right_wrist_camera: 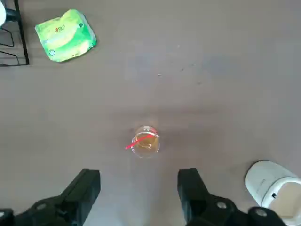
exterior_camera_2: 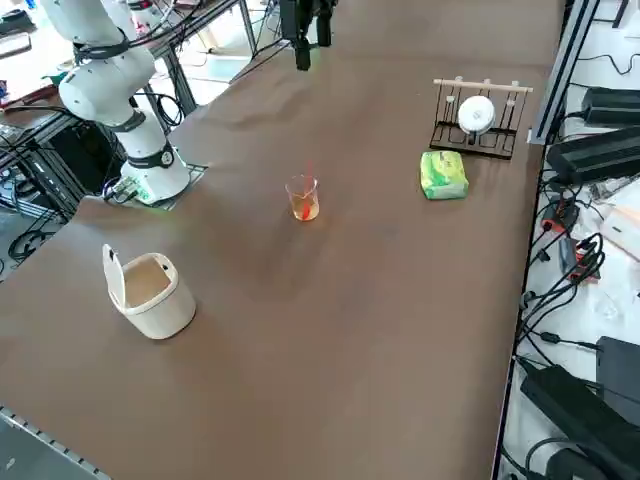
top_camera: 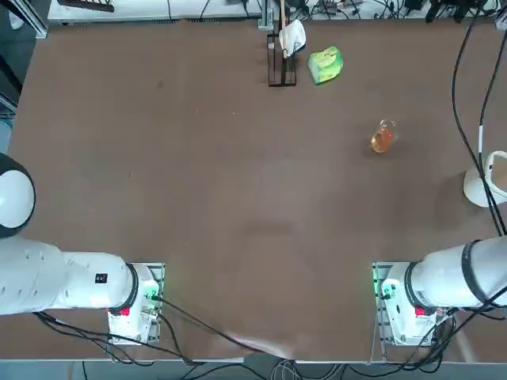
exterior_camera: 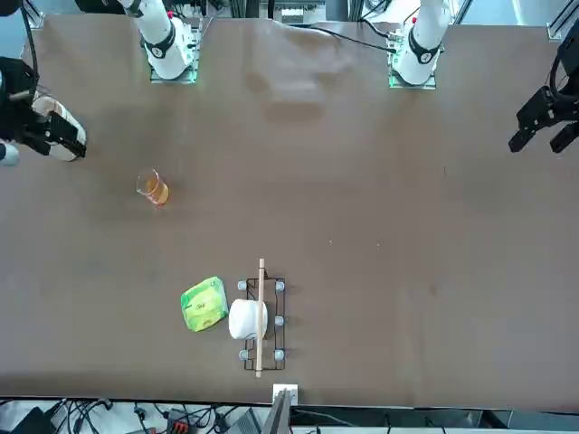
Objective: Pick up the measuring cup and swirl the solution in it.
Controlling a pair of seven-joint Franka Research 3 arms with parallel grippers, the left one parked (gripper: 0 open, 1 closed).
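Small clear glass measuring cup with orange solution stands upright, centre of the wrist view, upper right in the top view, alone on the brown table. Right gripper hangs high above it, fingers spread wide, holding nothing. Cup probably light, rigid, slick, breakable; best taken across the belly, gently, kept level so liquid stays in. White bin with open lid near the right edge; green packet and wire rack at top centre. Cables beyond the table.
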